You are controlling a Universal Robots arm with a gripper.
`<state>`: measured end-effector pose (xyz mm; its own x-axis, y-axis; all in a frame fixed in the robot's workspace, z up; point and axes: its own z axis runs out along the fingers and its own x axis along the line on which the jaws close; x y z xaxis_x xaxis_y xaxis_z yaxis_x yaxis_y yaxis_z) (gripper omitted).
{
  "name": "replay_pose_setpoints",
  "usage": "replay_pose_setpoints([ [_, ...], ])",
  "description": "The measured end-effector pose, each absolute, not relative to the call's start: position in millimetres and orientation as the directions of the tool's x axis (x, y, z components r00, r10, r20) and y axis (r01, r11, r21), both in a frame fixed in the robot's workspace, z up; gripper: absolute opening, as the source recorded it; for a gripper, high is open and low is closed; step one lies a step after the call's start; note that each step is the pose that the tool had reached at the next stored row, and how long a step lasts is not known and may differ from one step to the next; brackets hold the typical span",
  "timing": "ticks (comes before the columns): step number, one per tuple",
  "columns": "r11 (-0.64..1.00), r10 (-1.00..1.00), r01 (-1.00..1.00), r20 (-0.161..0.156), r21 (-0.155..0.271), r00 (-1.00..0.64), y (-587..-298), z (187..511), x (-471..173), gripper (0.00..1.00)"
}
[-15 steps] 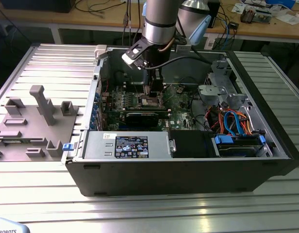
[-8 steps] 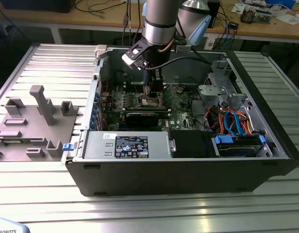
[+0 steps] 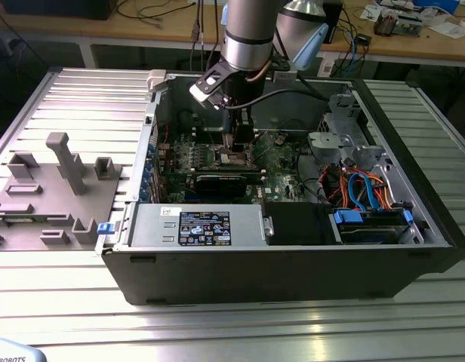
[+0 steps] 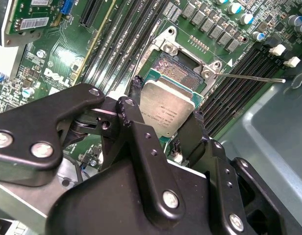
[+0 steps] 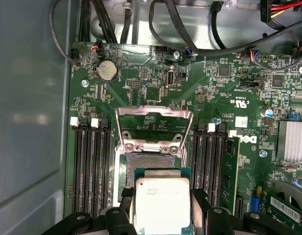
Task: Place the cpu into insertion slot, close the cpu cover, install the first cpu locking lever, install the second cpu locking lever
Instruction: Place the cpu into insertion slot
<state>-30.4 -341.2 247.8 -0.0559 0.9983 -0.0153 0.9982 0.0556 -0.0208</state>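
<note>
While the cpu cover (image 5: 153, 111) stands raised, the gripper (image 5: 162, 197) hangs over the open socket (image 5: 147, 161). Its jaws clamp the cpu (image 5: 162, 213).

Bright, even light; pale glare on the cpu (image 5: 162, 205).

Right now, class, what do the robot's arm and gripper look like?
The arm is a silvery-grey metal tube with a pale blue joint cap; a black cable loops beside it. The gripper is matt black: flat linkage plates pinned with silver screws, ending in slim black jaws.
</note>
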Motion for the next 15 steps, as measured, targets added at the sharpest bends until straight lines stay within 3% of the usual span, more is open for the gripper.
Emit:
replay_pose_setpoints([
  [15,0.056,0.998,0.998,-0.015,-0.021,-0.056,-340.8,243.9,-30.4,0.55],
])
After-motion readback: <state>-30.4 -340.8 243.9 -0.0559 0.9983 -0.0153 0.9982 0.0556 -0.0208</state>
